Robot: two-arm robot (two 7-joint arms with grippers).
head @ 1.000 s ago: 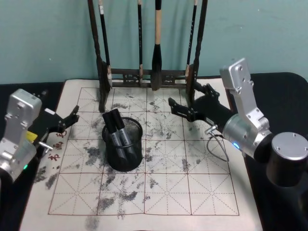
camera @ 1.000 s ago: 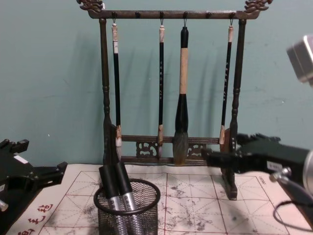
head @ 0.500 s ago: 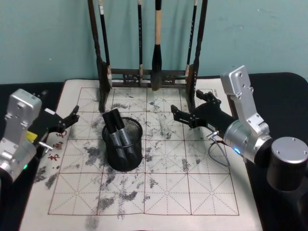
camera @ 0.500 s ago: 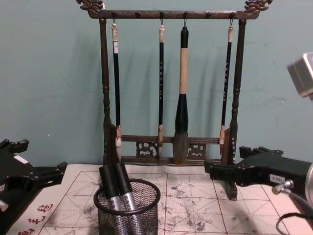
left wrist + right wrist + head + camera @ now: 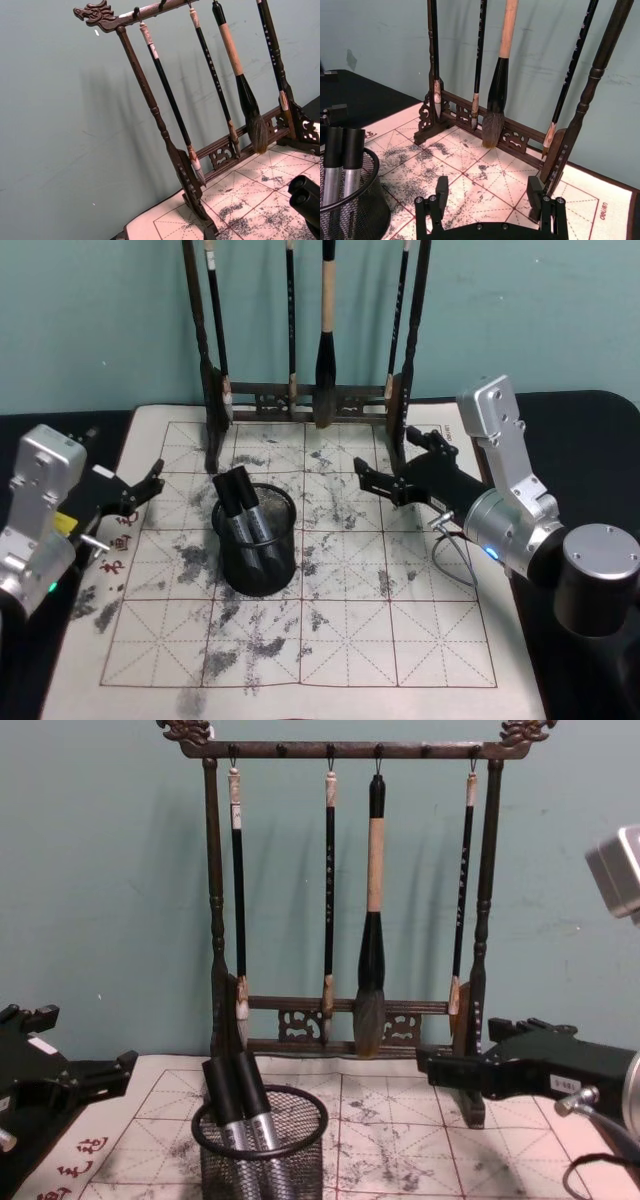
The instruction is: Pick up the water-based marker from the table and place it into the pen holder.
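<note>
The pen holder (image 5: 262,568) is a round black mesh cup standing left of centre on the ink-stained grid sheet. Two water-based markers (image 5: 243,504) with black caps and silver barrels lean inside it, also visible in the chest view (image 5: 238,1098) and the right wrist view (image 5: 342,159). My right gripper (image 5: 388,456) hovers open and empty to the right of the holder, close to the brush rack's right post. In its own wrist view (image 5: 489,195) nothing sits between the two black fingers. My left gripper (image 5: 138,492) rests open at the sheet's left edge, apart from the holder.
A tall dark wooden rack (image 5: 340,750) of hanging calligraphy brushes stands at the back of the sheet (image 5: 350,640), its right foot (image 5: 398,445) just beside my right gripper. Black table surface borders the sheet on both sides. A teal wall lies behind.
My right gripper has drawn back a little to the right, away from the holder. The left arm, the holder and its markers have not moved.
</note>
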